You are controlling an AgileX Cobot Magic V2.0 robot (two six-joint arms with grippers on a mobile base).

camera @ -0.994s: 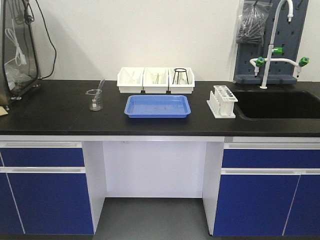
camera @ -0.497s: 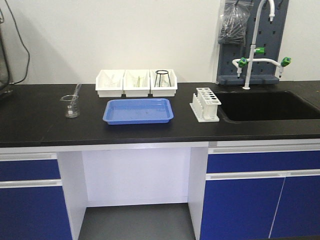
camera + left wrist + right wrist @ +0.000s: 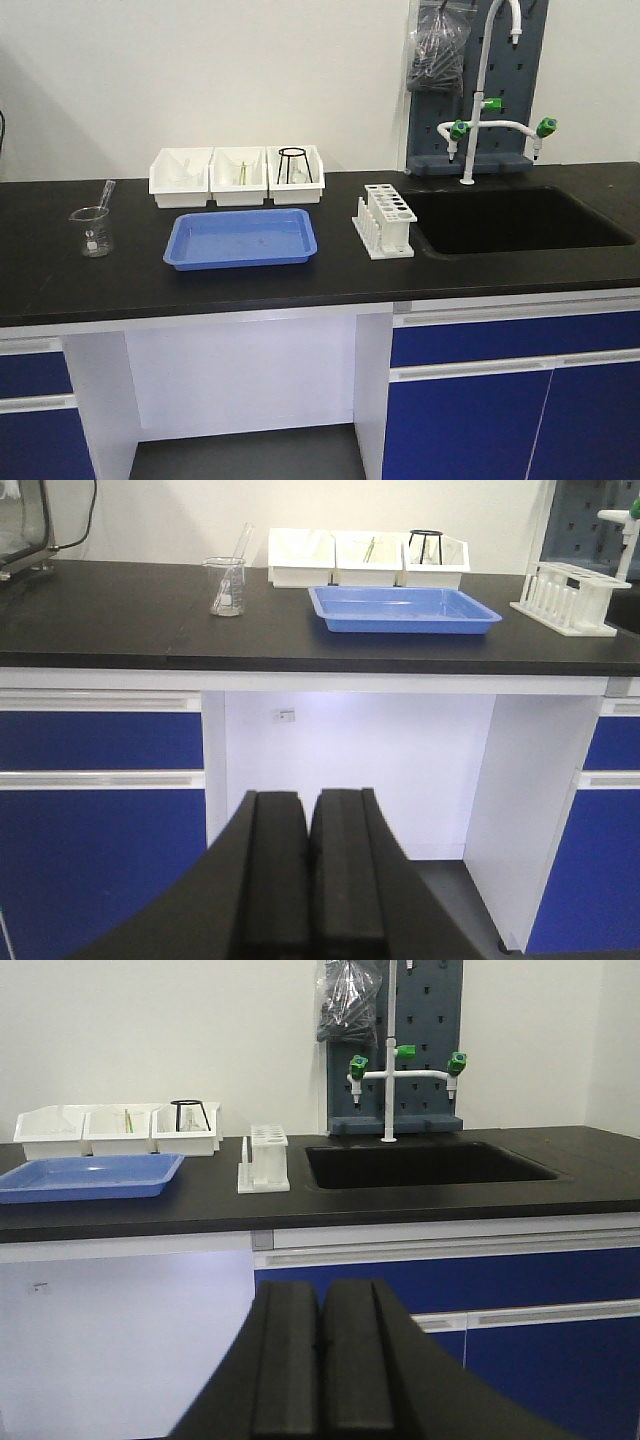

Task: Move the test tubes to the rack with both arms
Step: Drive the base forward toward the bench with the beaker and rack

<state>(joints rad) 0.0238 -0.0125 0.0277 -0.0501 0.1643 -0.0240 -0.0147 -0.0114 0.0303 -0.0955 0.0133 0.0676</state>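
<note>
tray [image 3: 240, 240] sits on the counter [image 3: 250, 285], three bins [image 3: 237, 195] in a row right behind it at 12 o'clock, beaker [image 3: 92, 232] way off at 9, rack [image 3: 386, 220] at 3, just beside the sink [image 3: 510, 222] edge. tap [image 3: 490, 100] stands at the sink's 12, pegboard [image 3: 420, 140] on the wall behind it

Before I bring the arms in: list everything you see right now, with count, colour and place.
rack: one, white, on countertop between tray and sink
tray: one, blue, mid-countertop, in front of bins
bins: three, white, in a row behind tray; contents too small to tell
wire stand: one, black, in the bin nearest the sink
beaker: one, clear, left of tray, rod leaning in it
sink: one, black, right end
tap: one, white with green knobs, behind sink
countertop: one, black
left gripper: one, black, shut, empty
right gripper: one, black, shut, empty
</note>
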